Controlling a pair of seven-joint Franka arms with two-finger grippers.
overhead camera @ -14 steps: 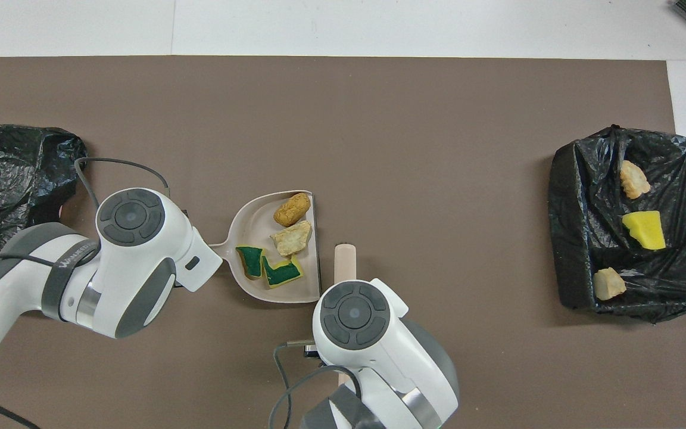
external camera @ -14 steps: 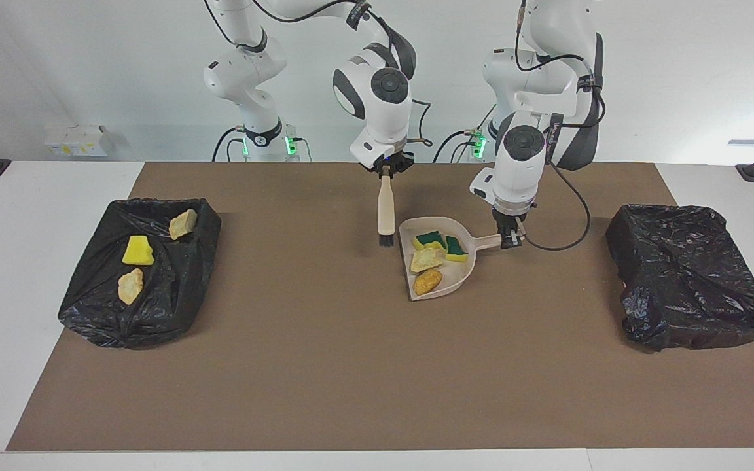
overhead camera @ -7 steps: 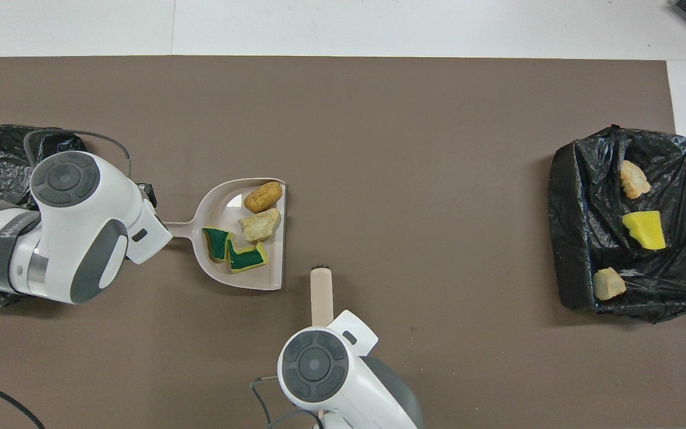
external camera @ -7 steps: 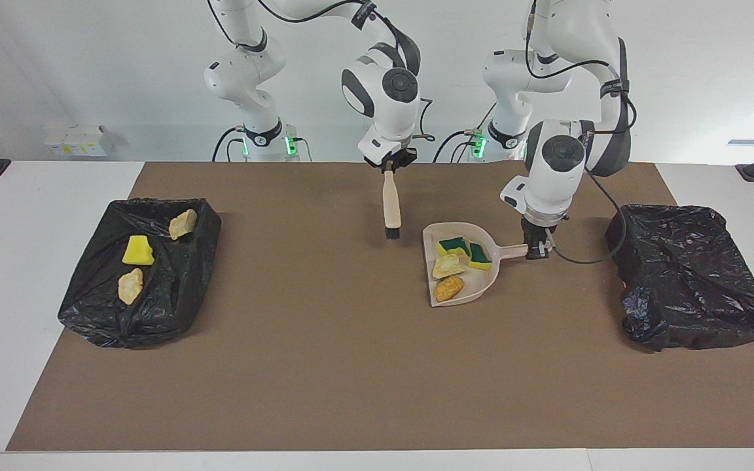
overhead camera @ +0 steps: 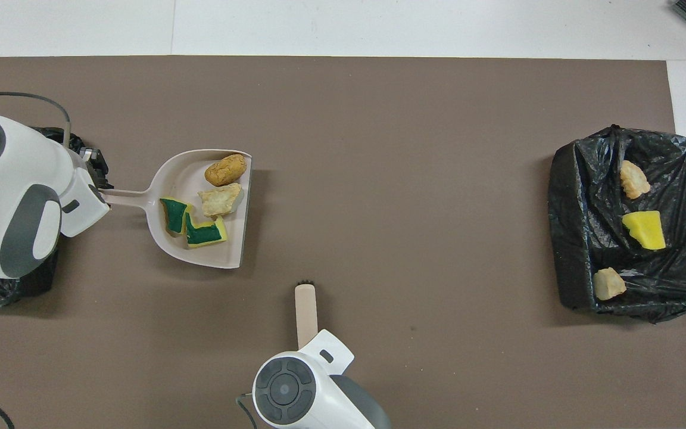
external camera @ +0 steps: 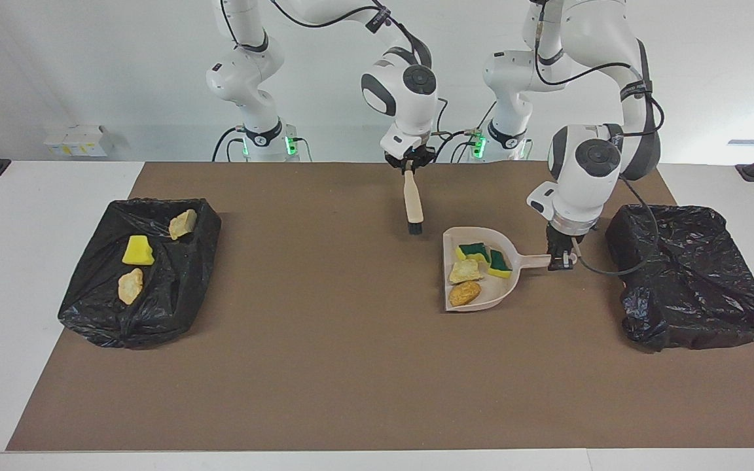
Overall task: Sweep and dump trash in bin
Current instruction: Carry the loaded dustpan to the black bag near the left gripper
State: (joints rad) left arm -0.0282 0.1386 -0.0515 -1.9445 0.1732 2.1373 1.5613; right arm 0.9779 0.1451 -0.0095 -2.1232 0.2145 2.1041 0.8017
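Four scraps of trash lie in the dustpan (external camera: 478, 301): two green-and-yellow sponge pieces (external camera: 472, 251) (external camera: 499, 263) toward its handle end, a tan chunk (external camera: 466, 271) beside them, and an orange-brown nugget (external camera: 465, 294) nearest the pan's open straight edge. The pan is held level above the brown mat (external camera: 351, 366), its handle (external camera: 534, 261) pointing toward the left arm's end of the table. The left gripper (external camera: 561, 260) is clenched on the tip of that handle, just beside the black bin (external camera: 691, 281) at that end of the mat. Three more scraps sit in the other black bin (external camera: 89, 314) at the right arm's end: a yellow sponge (external camera: 137, 251) between two tan chunks (external camera: 182, 224) (external camera: 130, 286). The right gripper (external camera: 408, 164) is clamped on the top of the brush (external camera: 412, 206), which hangs bristles down over the mat near its edge closest to the robots, apart from the pan.
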